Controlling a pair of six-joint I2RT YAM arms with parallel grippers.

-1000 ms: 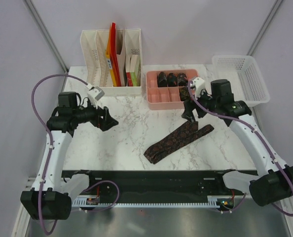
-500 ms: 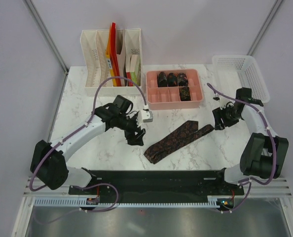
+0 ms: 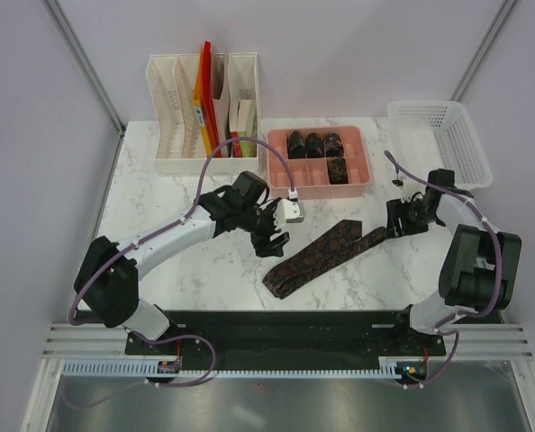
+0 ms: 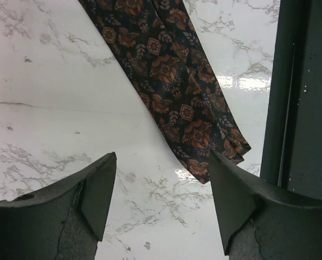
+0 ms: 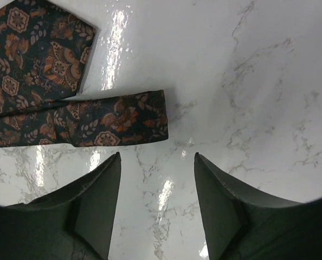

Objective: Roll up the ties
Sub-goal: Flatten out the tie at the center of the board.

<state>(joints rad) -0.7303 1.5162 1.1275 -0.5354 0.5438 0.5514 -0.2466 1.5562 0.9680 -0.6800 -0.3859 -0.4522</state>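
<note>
My left gripper point(image 3: 272, 241) is spread and empty, beside the lower-left end of the unrolled tie point(image 3: 326, 255), centre frame. My right gripper point(image 3: 396, 221) is spread and empty at the narrow tail. Risk: I pinch one layer only, the fabric slips, and the roll starts skewed.

Unrolled tie point(image 3: 326, 254): one. Rolled ties point(image 3: 314, 143): four. Pink tray point(image 3: 274, 171): one. White basket point(image 3: 466, 149): one. White file rack point(image 3: 172, 117): one.
</note>
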